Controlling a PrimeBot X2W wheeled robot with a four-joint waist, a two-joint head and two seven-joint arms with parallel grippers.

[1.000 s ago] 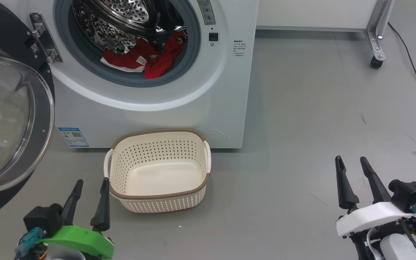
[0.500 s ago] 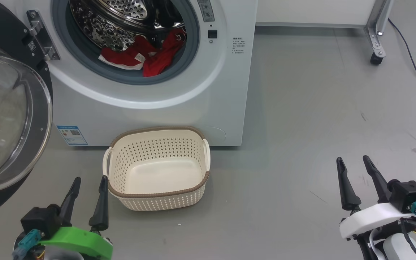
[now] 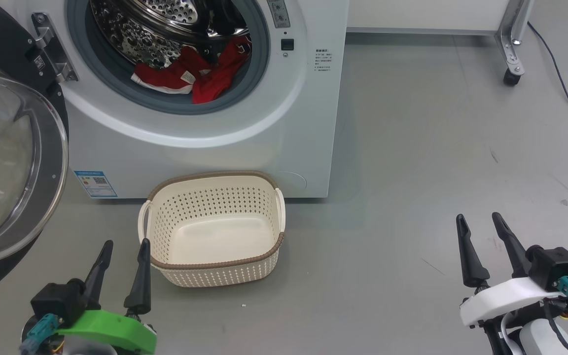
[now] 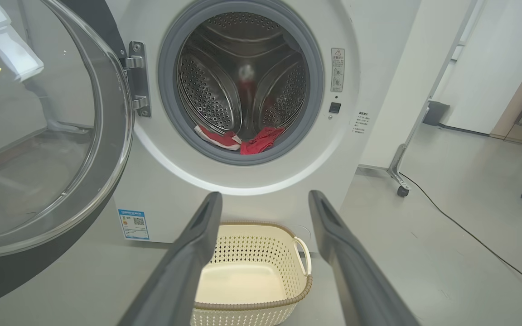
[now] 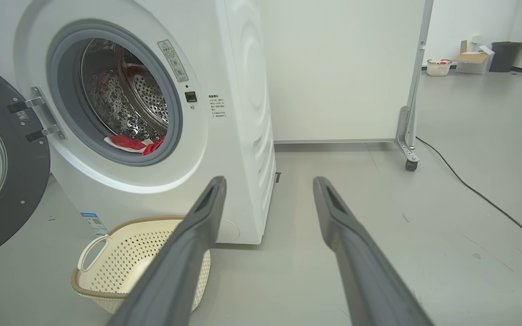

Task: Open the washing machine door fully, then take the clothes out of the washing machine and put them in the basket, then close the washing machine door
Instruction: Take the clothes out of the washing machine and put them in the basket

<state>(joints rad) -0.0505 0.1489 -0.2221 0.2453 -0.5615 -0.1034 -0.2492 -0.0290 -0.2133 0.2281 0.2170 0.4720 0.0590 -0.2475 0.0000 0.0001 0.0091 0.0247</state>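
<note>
Washing machine (image 3: 205,148) stands at far left. Its door (image 3: 15,162) is swung wide open on the left-side hinge, glass bowl bulging toward the near side. Clothes (image 3: 190,79), red with white trim and a small white label, lie at the bottom front of the steel drum, one fold resting on the grey gasket. Basket (image 3: 215,276) sits on the grey floor (image 3: 412,148) just in front of the machine, below the drum opening, and its cream bottom shows whole. Left pincer (image 3: 126,242) hovers by the basket's near-left corner, fingers spread wide, gripping nothing. In the left wrist view the basket lies beyond the fingertips, apart from them. Right pincer (image 3: 478,217) hovers at near right over the floor, well apart from basket and machine, fingers likewise wide, gripping nothing. A metal leg on a castor (image 3: 511,78) and a black cable (image 3: 565,93) are at far right.
</note>
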